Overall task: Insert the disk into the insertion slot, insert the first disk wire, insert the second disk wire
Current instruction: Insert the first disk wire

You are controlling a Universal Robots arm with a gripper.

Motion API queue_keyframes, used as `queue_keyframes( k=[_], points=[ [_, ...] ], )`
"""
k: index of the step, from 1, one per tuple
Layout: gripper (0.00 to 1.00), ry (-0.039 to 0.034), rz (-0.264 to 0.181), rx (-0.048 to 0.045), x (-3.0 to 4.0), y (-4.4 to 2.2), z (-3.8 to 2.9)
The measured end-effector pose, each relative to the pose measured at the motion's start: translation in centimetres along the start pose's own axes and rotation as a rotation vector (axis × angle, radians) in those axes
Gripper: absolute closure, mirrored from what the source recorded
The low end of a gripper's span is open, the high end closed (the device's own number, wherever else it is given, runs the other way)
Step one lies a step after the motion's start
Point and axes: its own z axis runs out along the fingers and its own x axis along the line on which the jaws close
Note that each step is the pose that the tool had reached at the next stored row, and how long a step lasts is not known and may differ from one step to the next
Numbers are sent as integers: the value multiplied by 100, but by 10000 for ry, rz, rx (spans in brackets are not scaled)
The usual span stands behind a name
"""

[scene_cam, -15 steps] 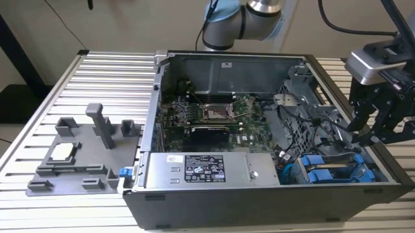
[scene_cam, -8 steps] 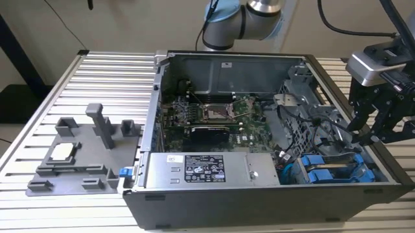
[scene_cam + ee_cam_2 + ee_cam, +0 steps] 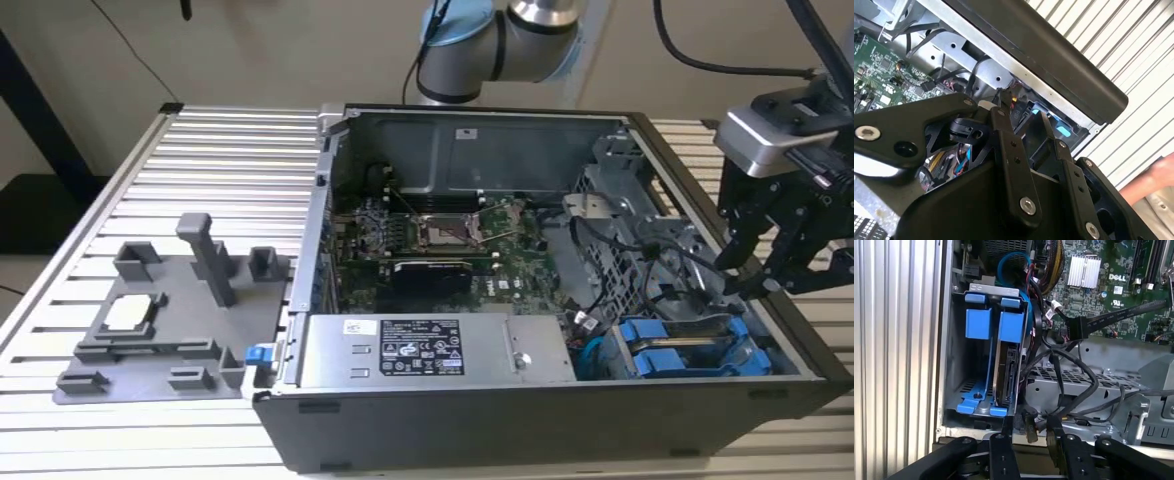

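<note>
wall point(image 3: 267, 50): plain beige; table point(image 3: 227, 150): ribbed aluminium slats; light: even, pale sheen on slats

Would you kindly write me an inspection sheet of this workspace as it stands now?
Surface: slatted metal table bearing an open computer case.
Job's things: the disk stands in the insertion slot, held in a blue carrier.
Clutter: grey fixture tray on the table, at the exterior view's left.
Grippers: gripper open, close beside the slot.
Cables: black cables lie loose beside the slot.
Surroundings: a person's hand near the case.
</note>
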Motion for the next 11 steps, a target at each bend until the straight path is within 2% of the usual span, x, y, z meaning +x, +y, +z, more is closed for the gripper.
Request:
queue_keyframes(
  k=[1,2,3,5,6,7,11],
  points=[
    [60,-1,-1,0,-1,0,1],
    [60,51,-8,-8,-6,-1,3],
    [60,192,-24,-25,-17,-3,2],
    [60,541,-62,-70,-51,-7,3],
    [60,686,-78,-89,-67,-9,4],
    [60,765,-85,-97,-83,-10,4],
    [60,789,-89,-100,-115,-14,6]
  ],
)
